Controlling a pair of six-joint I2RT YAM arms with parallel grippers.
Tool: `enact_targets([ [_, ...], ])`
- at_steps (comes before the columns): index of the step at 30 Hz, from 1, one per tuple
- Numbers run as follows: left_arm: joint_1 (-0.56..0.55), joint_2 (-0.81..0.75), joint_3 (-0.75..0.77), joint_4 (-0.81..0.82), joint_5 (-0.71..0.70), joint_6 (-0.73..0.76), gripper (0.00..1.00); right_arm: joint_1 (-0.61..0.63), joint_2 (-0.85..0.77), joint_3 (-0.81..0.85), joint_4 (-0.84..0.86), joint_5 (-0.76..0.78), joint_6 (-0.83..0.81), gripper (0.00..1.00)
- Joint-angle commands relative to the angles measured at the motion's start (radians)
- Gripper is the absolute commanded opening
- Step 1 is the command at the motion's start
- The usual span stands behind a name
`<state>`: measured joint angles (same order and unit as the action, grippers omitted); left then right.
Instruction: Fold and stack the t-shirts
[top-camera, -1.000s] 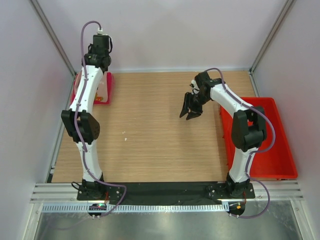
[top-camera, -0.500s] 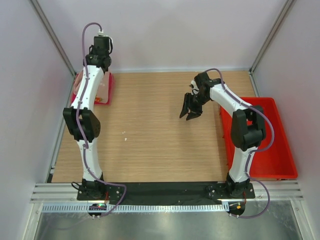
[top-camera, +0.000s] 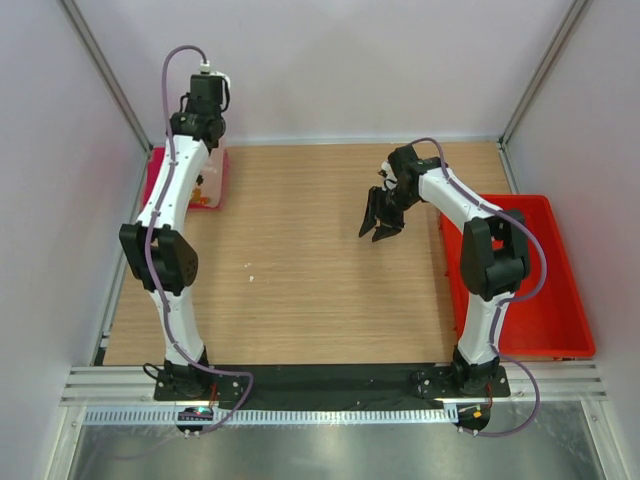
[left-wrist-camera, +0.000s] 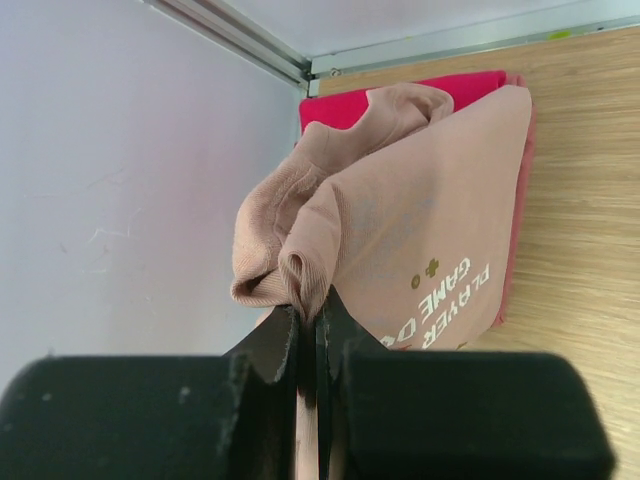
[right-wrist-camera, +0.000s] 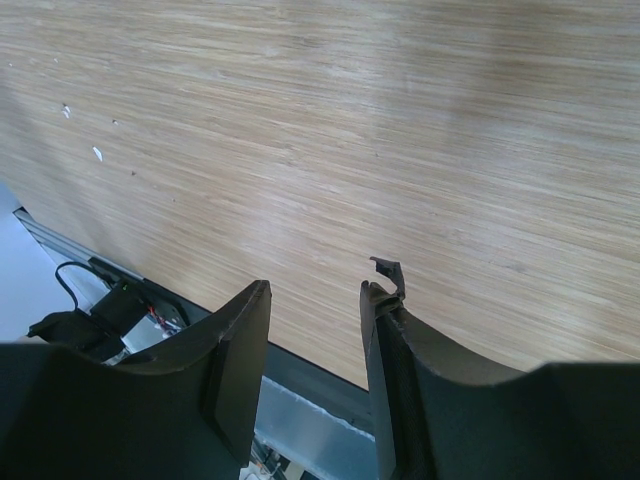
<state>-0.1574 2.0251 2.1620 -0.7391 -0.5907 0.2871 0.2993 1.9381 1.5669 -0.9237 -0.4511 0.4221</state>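
**Pinched at the ribbed edge: lay it down on the one beneath**

My left claw (left-wrist-camera: 308, 320) is pressed together on a bunched fold of the pale pink t-shirt (left-wrist-camera: 420, 230), in the far-left corner of the table (right-wrist-camera: 400, 120), close against the wall. The cloth between my jaws is a ribbed knit band, probably a collar or hem. The rest of the shirt is smooth jersey that hangs and creases loosely, with white printed lettering and a small brownish graphic facing up.

The magenta t-shirt (left-wrist-camera: 335, 110) lies flat beneath it, showing at the far edge and along one side. The two are touching, so I judge the risk is dragging the lower shirt along. I would lower the pink one slowly onto the magenta one, then let go there.

My right claw (right-wrist-camera: 315, 290) hangs spread and empty over bare wood-grain tabletop, well apart from both shirts, with the rigid red bin (top-camera: 540, 300) beside that arm. It should be ready to catch a second corner, since one pinch point lets soft cloth swing and twist.
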Motion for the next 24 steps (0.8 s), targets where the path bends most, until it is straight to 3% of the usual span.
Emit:
enact_targets([
  [1, -0.001, -0.098, 0.005, 0.032, -0.001, -0.029, 0.0, 0.004, -0.03, 0.01, 0.005, -0.021, 0.003, 0.48],
  [24, 0.038, -0.009, -0.013, 0.081, 0.035, -0.023, 0.0, 0.008, 0.005, 0.036, -0.007, -0.005, -0.005, 0.49],
])
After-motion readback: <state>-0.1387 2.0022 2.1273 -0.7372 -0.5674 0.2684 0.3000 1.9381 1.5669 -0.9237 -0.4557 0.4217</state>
